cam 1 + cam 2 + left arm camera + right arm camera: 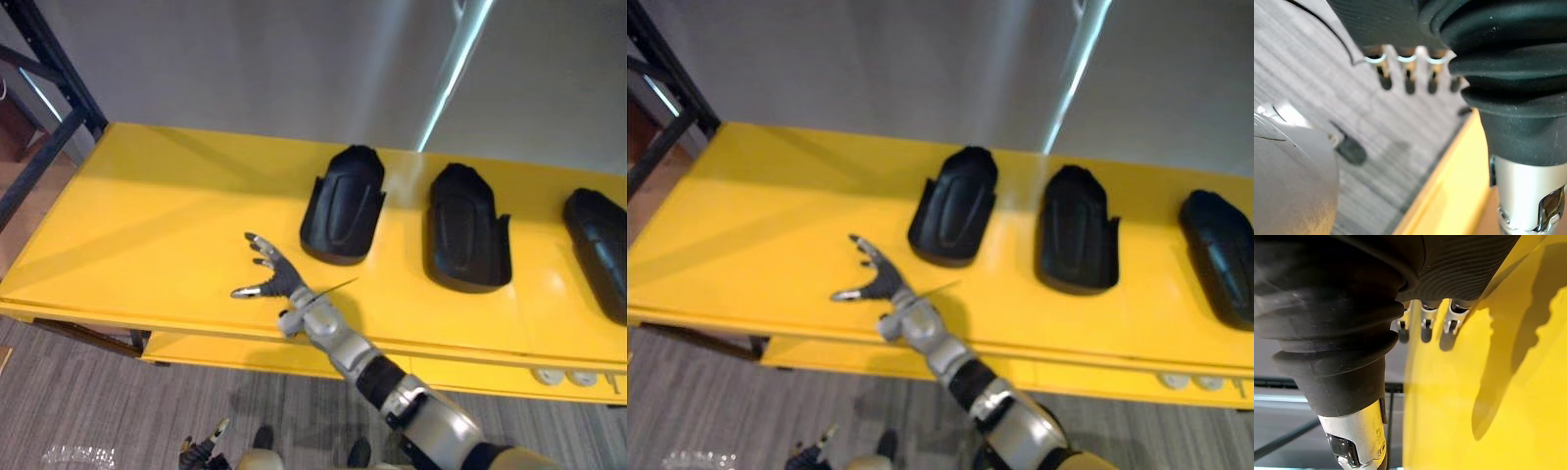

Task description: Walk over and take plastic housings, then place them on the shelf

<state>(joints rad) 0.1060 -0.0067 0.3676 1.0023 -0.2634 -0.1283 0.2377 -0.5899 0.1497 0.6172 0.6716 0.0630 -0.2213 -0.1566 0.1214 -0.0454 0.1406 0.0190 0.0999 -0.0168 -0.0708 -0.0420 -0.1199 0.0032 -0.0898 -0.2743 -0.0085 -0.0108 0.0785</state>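
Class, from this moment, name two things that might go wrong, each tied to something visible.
The right hand, open and empty, sits over the yellow surface beside the leftmost housing; a sideways reach may push it into the middle housing.
Both look smooth and domed, so a loose grasp might slip off.

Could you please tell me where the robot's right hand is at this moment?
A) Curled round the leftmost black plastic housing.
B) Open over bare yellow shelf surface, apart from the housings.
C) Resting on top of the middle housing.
B: the right hand has its fingers spread over the bare yellow shelf surface, holding nothing, apart from the nearest black plastic housing.
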